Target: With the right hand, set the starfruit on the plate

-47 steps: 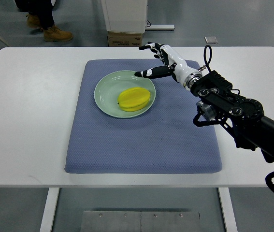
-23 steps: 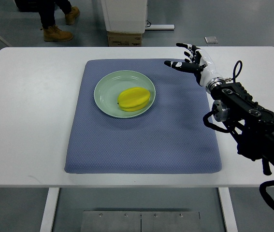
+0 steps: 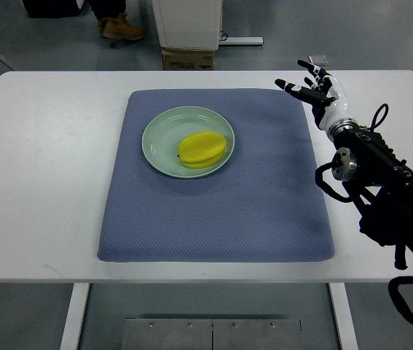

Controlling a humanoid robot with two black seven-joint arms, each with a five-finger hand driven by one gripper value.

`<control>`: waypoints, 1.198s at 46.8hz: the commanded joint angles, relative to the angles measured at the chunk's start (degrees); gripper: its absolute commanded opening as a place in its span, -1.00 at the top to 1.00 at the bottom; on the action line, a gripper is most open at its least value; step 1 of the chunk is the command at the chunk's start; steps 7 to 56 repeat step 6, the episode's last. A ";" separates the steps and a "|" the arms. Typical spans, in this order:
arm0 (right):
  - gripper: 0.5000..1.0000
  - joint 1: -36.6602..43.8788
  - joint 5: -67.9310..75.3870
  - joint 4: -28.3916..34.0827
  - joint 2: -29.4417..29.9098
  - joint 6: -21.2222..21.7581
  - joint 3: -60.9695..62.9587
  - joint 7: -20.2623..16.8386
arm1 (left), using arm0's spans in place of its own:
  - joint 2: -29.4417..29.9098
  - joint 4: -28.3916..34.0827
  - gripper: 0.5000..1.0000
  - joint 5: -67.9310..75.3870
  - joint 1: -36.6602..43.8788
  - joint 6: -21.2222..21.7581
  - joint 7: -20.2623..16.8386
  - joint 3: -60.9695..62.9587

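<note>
Lying across a white table [image 3: 46,182], a blue mat [image 3: 213,211]. Sitting on that mat, a pale green plate [image 3: 162,131], already cradling the yellow starfruit [image 3: 204,149], so placing looks done. Hovering beyond the mat's far right corner, well apart from the fruit, the right hand [image 3: 323,91], fingers [image 3: 290,87] spread, gripping nothing.

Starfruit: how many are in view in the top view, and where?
1. The starfruit lies on the plate, toward its right half, on the blue mat. The right hand is open and apart from it, near the mat's far right corner. Nothing seems to hide another.
</note>
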 commanded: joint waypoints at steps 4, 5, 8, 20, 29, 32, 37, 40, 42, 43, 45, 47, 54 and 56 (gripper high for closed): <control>-1.00 -0.38 1.91 -0.02 0.00 -0.06 -0.01 -0.02 | 0.00 0.00 -1.00 0.02 0.00 0.00 0.00 0.03; -1.00 -0.47 1.91 -0.02 0.00 -0.06 -0.09 -0.02 | 0.00 0.00 -1.00 -0.07 0.00 0.00 0.00 0.03; -1.00 -0.47 1.91 -0.02 0.00 0.02 -0.09 0.15 | 0.00 0.00 -1.00 0.02 0.00 0.00 0.00 0.03; -1.00 -0.47 1.91 -0.02 0.00 0.02 -0.09 0.15 | 0.00 0.00 -1.00 0.02 0.00 0.00 0.00 0.03; -1.00 -0.47 1.91 -0.02 0.00 0.02 -0.09 0.15 | 0.00 0.00 -1.00 0.02 0.00 0.00 0.00 0.03; -1.00 -0.47 1.91 -0.02 0.00 0.02 -0.09 0.15 | 0.00 0.00 -1.00 0.02 0.00 0.00 0.00 0.03; -1.00 -0.47 1.91 -0.02 0.00 0.02 -0.09 0.15 | 0.00 0.00 -1.00 0.02 0.00 0.00 0.00 0.03; -1.00 -0.47 1.91 -0.02 0.00 0.02 -0.09 0.15 | 0.00 0.00 -1.00 0.02 0.00 0.00 0.00 0.03; -1.00 -0.47 1.91 -0.02 0.00 0.02 -0.09 0.15 | 0.00 0.00 -1.00 0.02 0.00 0.00 0.00 0.03; -1.00 -0.47 1.91 -0.02 0.00 0.02 -0.09 0.15 | 0.00 0.00 -1.00 0.02 0.00 0.00 0.00 0.03; -1.00 -0.47 1.91 -0.02 0.00 0.02 -0.09 0.15 | 0.00 0.00 -1.00 0.02 0.00 0.00 0.00 0.03; -1.00 -0.47 1.91 -0.02 0.00 0.02 -0.09 0.15 | 0.00 0.00 -1.00 0.02 0.00 0.00 0.00 0.03; -1.00 -0.47 1.91 -0.02 0.00 0.02 -0.09 0.15 | 0.00 0.00 -1.00 0.02 0.00 0.00 0.00 0.03; -1.00 -0.47 1.91 -0.02 0.00 0.02 -0.09 0.15 | 0.00 0.00 -1.00 0.02 0.00 0.00 0.00 0.03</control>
